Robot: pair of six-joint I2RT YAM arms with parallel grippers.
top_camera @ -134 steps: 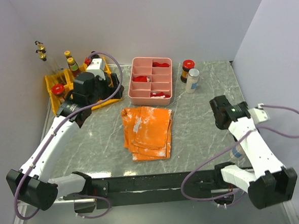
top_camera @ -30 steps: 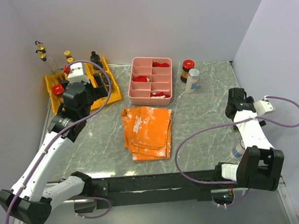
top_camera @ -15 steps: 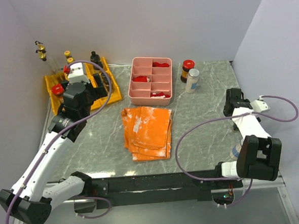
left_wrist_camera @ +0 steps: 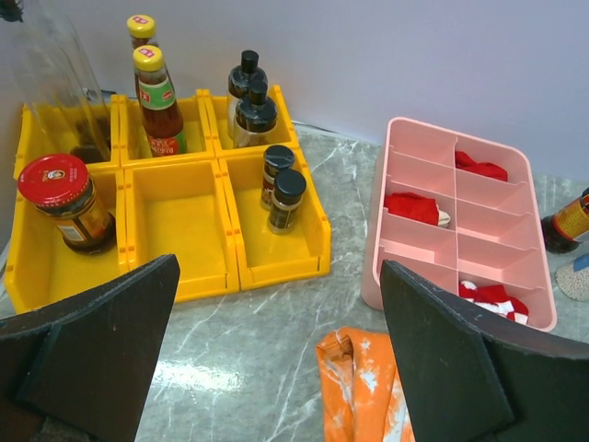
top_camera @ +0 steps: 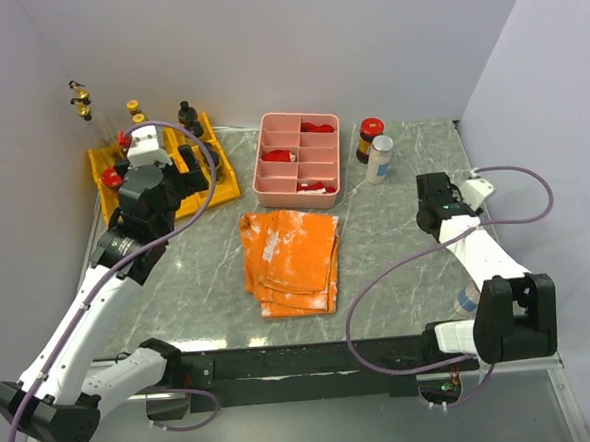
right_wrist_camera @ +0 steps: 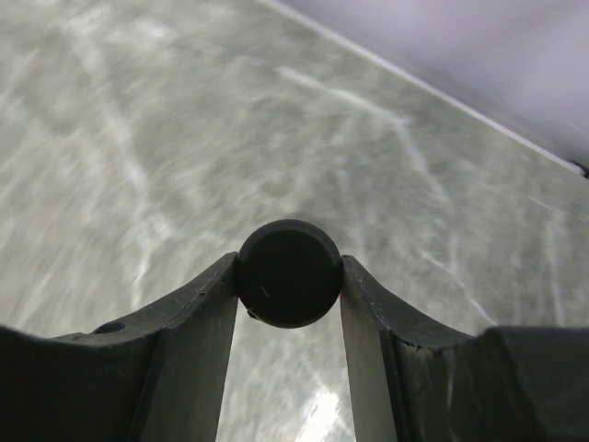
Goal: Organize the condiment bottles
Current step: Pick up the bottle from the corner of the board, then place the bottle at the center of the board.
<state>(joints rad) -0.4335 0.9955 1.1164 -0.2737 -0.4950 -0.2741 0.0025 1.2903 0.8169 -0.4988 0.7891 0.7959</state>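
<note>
The right claw (right_wrist_camera: 289, 276) is clenched on a round black cap (right_wrist_camera: 289, 269). The cap is pinched between the two fingers (right_wrist_camera: 198, 304) at their tips and is touched on both sides. What lies under the cap is hidden, and the blurred grey counter (top_camera: 396, 240) is seen beyond it. In the overhead view this claw is found at the right of the frame, over bare counter, below and to the right of two bottles that are stood side by side: a red-capped jar (top_camera: 370, 138) and a silver-capped bottle (top_camera: 379, 160).

The left claw (left_wrist_camera: 276, 276) is spread wide and nothing is held or touched by it. Its dark fingers are seen at the lower left and lower right of the wrist view, well apart. Beyond them, the yellow bins (left_wrist_camera: 184, 221) are filled in the upper left of the frame:
- A red-lidded jar (left_wrist_camera: 61, 201) is kept in the front left bin.
- Two yellow-capped bottles (left_wrist_camera: 158, 101) are stood upright in the back middle bin.
- Two dark bottles (left_wrist_camera: 255, 115) with black caps are placed in the back right bin.
- Two small black-capped jars (left_wrist_camera: 287, 198) are set together in the front right bin.

A pink tray (left_wrist_camera: 375, 267) is seen right of the bins, with an orange cloth (top_camera: 290, 259) laid below it. One more clear bottle (top_camera: 467, 298) is partly hidden by the right arm at the lower right.
</note>
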